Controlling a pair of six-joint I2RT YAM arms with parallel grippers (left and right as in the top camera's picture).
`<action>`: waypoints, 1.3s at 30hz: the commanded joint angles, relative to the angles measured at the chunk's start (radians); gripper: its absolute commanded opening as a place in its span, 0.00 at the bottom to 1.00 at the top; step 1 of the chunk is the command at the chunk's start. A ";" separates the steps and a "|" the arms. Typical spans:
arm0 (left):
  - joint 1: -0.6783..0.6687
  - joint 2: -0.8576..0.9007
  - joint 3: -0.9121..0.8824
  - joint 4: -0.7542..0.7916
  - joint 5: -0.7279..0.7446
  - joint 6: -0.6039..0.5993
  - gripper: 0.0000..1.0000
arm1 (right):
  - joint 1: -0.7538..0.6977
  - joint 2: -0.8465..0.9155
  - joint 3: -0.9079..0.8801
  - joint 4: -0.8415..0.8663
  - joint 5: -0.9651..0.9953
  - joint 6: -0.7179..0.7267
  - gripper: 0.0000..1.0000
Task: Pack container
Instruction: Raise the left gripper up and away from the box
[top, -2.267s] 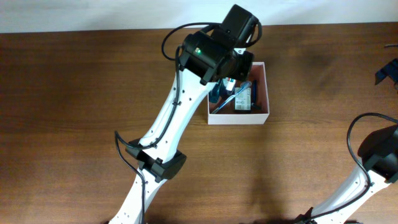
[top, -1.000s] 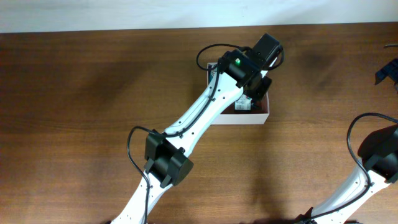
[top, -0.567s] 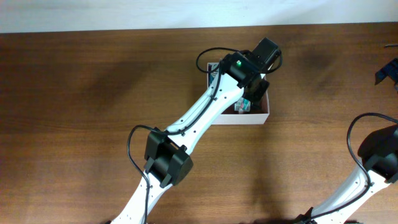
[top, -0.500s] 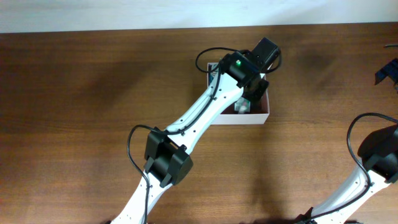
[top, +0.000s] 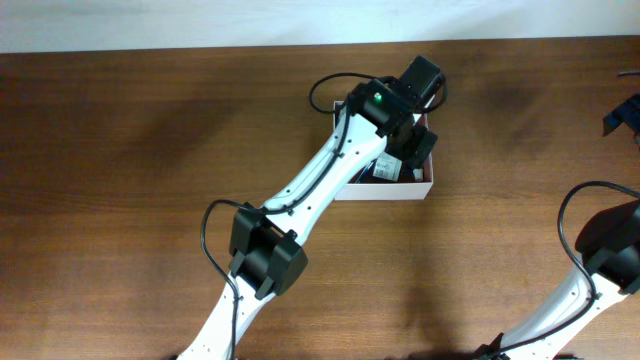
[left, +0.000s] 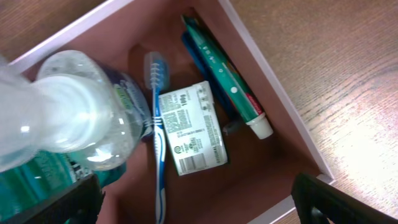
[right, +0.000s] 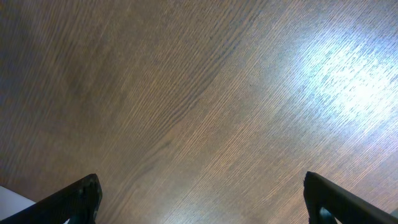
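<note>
Your left end effector (left: 199, 202) hangs wide open over the container (top: 424, 187), far-centre on the surface (top: 120, 200); the right end effector (right: 199, 202) gapes over bare wood. The container's thin walls look light and bendy, so pinch one near a corner should it need shifting.

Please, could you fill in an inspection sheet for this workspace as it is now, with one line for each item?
Surface: brown wooden table, with glare patches.
Job's things: container holds a clear bottle, blue toothbrush, white packet and green tube.
Clutter: dark blue object at the right edge, cut off, unidentified.
Grippers: left gripper open above the container; right gripper open over bare wood, holding nothing.
Cables: black cable loops beside the left wrist; second cable on the right arm; no snag seen.
Surroundings: pale strip beyond the far table edge.
</note>
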 joint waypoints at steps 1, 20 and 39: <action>0.026 -0.084 0.031 -0.009 -0.011 0.006 0.99 | -0.001 0.009 -0.005 0.000 0.015 -0.010 0.99; 0.154 -0.457 0.044 -0.077 -0.113 0.005 0.99 | -0.001 0.009 -0.005 0.000 0.015 -0.010 0.99; 0.161 -0.465 0.044 -0.296 -0.113 0.005 0.99 | -0.001 0.009 -0.005 0.000 0.015 -0.010 0.99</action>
